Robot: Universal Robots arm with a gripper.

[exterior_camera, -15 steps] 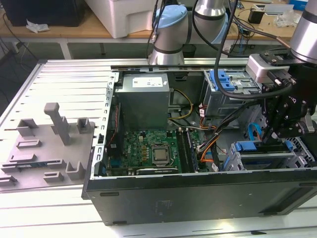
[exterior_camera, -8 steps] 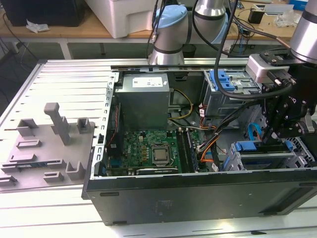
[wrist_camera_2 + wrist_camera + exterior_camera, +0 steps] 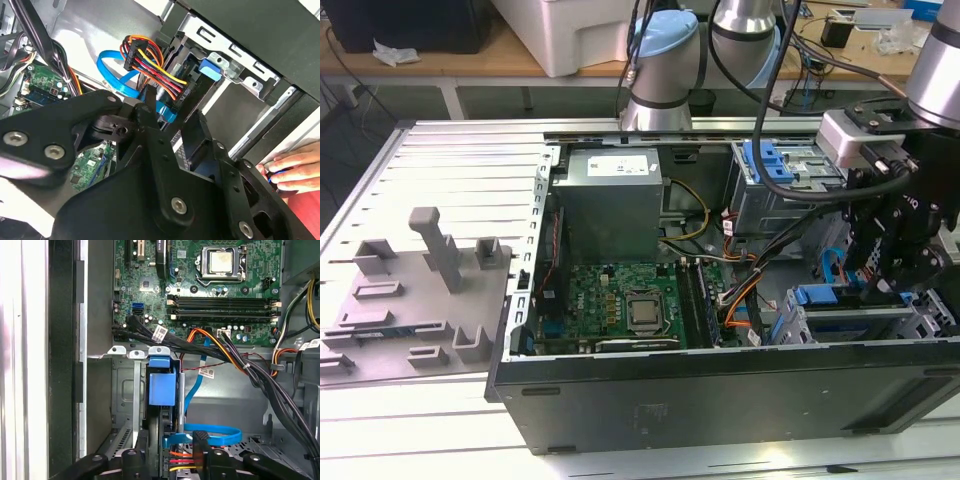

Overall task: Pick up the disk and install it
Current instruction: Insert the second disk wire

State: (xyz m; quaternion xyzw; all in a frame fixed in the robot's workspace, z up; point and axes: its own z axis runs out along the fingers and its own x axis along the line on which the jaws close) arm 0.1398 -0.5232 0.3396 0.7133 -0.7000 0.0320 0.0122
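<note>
In the exterior view, an open black computer case (image 3: pixel 720 390) lies on its side on a ribbed metal counter (image 3: pixel 450 160), its green motherboard (image 3: pixel 620 300) facing up. The black hand (image 3: pixel 892 262) hangs over the drive bay (image 3: pixel 850 322) at the case's near right corner. There the disk (image 3: pixel 840 297) shows as a blue-framed edge sitting in the grey metal cage, probably seated or nearly so. A grey block of a power supply (image 3: pixel 610 200) fills the far side.

In the second wrist view, the hand's matte black fingers (image 3: pixel 155 135) stand part open around the disk's end, likely to steady it in the cage. A bundle of red, yellow and orange wires ends in a black plug (image 3: pixel 150 67) right beside the fingers. A flat blue ribbon cable (image 3: pixel 112 70) loops behind it. A person's hand (image 3: pixel 292 170) rests by the case's outer edge.

In the first wrist view, the disk (image 3: pixel 162 385) stands edge-on in the perforated steel bay, its smooth blue plastic tab pointing towards the motherboard. The hand (image 3: pixel 172 450) stands part open at the opposite end.
</note>
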